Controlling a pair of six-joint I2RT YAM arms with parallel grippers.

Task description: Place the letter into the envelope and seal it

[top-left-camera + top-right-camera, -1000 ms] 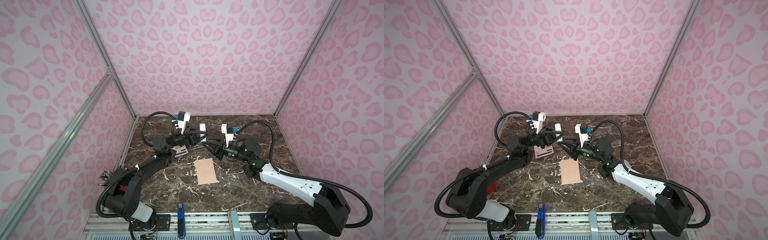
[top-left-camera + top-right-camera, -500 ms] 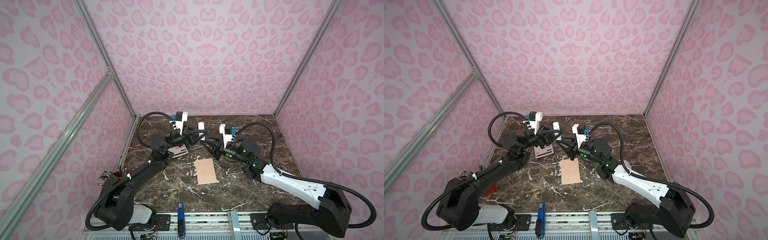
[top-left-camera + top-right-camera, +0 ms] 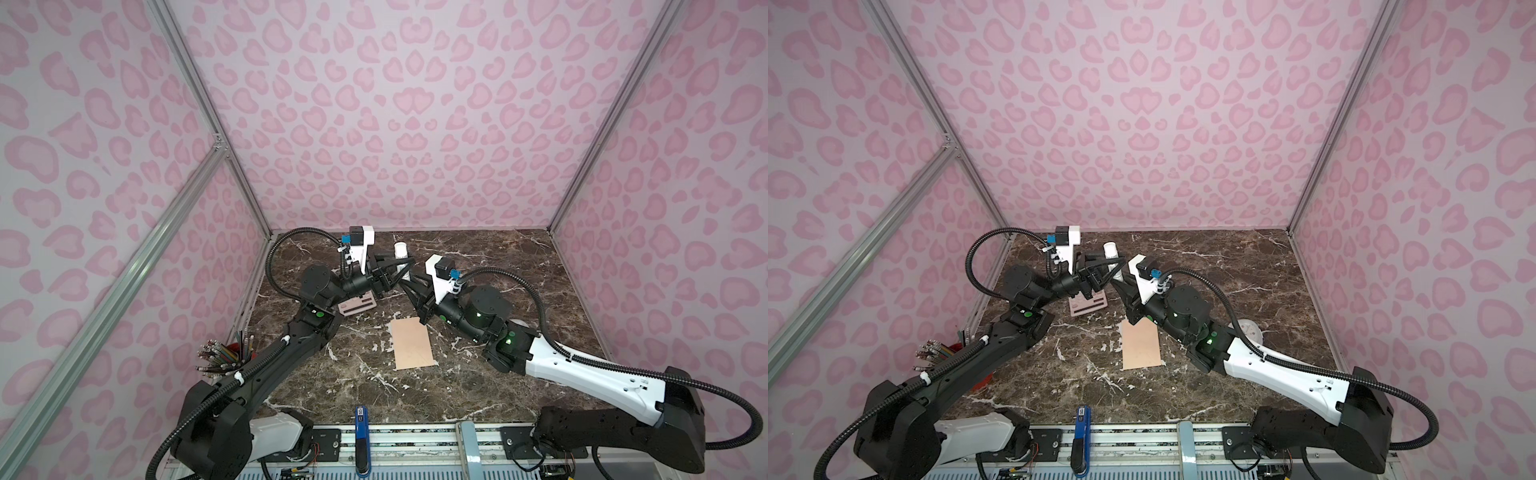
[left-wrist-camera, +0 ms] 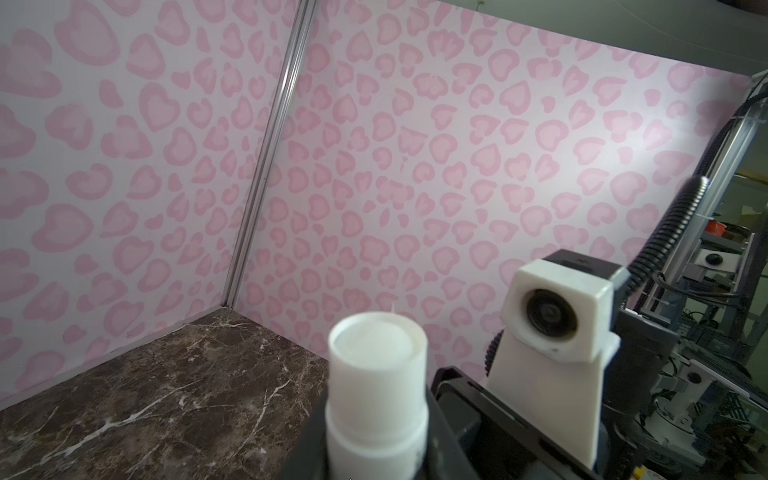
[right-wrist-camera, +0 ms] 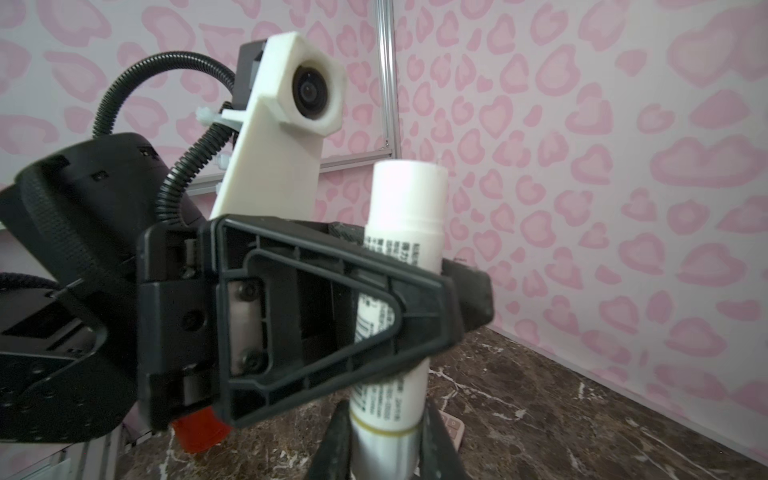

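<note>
We see both arms meeting over the back of the tabletop (image 3: 498,249), each gripping the same white tube (image 5: 405,199), which is held upright. The left gripper (image 3: 405,262) has its black fingers (image 5: 324,249) closed around the tube's middle, below the plain white cap. The right gripper (image 5: 386,451) pinches the tube's lower end from beneath, its narrowly parted fingers pressed on either side.

Small black print runs along the tube's label, and a thin gold band circles it near the base. We cannot read the characters: they are blurred and partly behind the left fingers. In the left wrist view we look onto the cap's round, blank top.

In both top views the envelope (image 3: 411,343) (image 3: 1140,345) lies flat on the tabletop, a plain peach face up, nearer the front than the grippers and touched by neither. A pink calculator (image 3: 357,305) lies near its far left corner, its keys too small to read. A cup of coloured pencils (image 3: 224,357) stands at the left edge.
</note>
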